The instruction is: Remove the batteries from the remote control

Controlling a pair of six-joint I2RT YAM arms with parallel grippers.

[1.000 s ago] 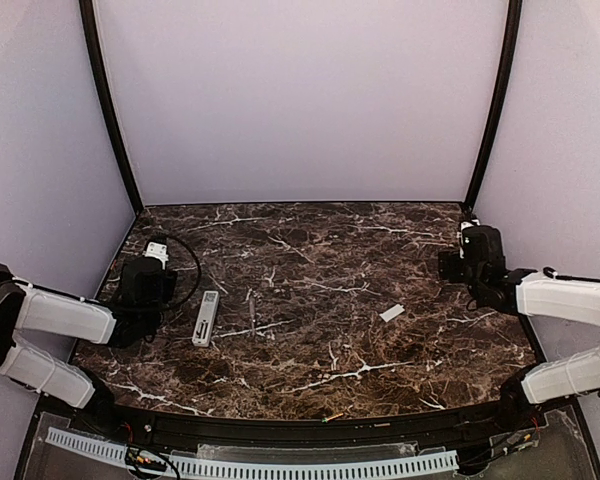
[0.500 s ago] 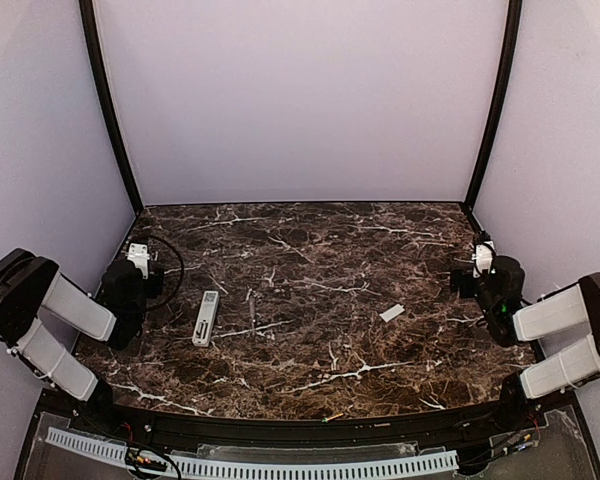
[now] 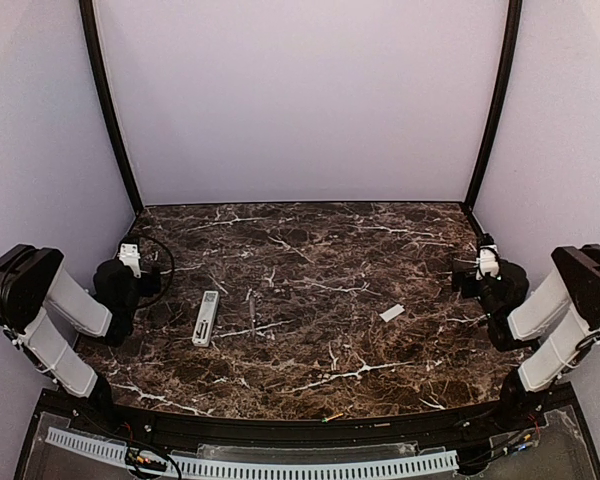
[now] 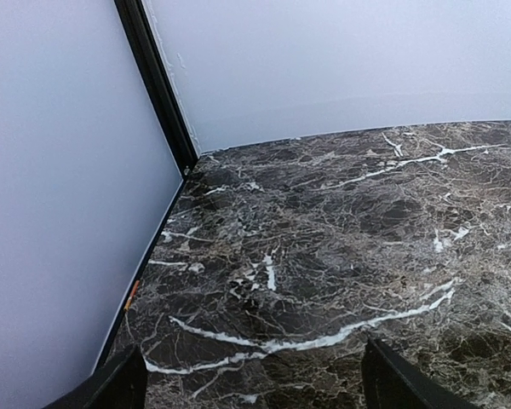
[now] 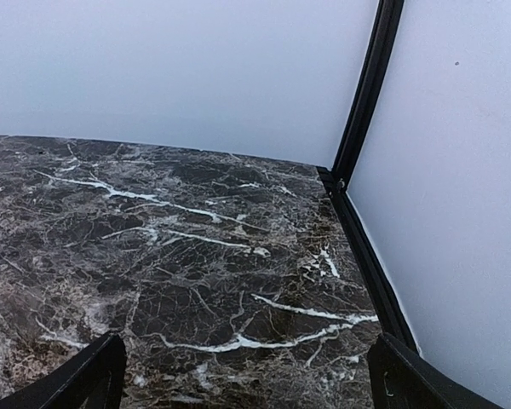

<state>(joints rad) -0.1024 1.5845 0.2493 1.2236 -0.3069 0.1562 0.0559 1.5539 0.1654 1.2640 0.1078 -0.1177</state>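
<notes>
Marble, dark brown with white veins, forms the table (image 3: 310, 250), and the remote control (image 3: 207, 318) lies flat on it left of the middle, its long side running roughly from near to far. Nothing touches the handset. A thin grey stick (image 3: 251, 312) lies just to its right, apart from it, and a small flat white cover piece (image 3: 391, 313) rests well away on the right half, nearer the right arm. One battery (image 3: 333, 416), a tiny orange-copper cylinder, sits down at the near edge of the table by the black rim, well apart from the remote. In the left wrist view an orange speck (image 4: 132, 295) lies at the foot of the left wall; it is too small to tell whether it is the other battery. The left gripper (image 4: 251, 390) hangs over the left edge of the table, facing the far left corner, its fingers (image 4: 111, 385) spread wide with only bare marble between them. The right gripper (image 5: 255, 379) hangs over the right edge, facing the far right corner, its fingers (image 5: 89, 377) likewise spread wide and grasping nothing. Both arms are folded back toward the side walls, well clear of the remote.
</notes>
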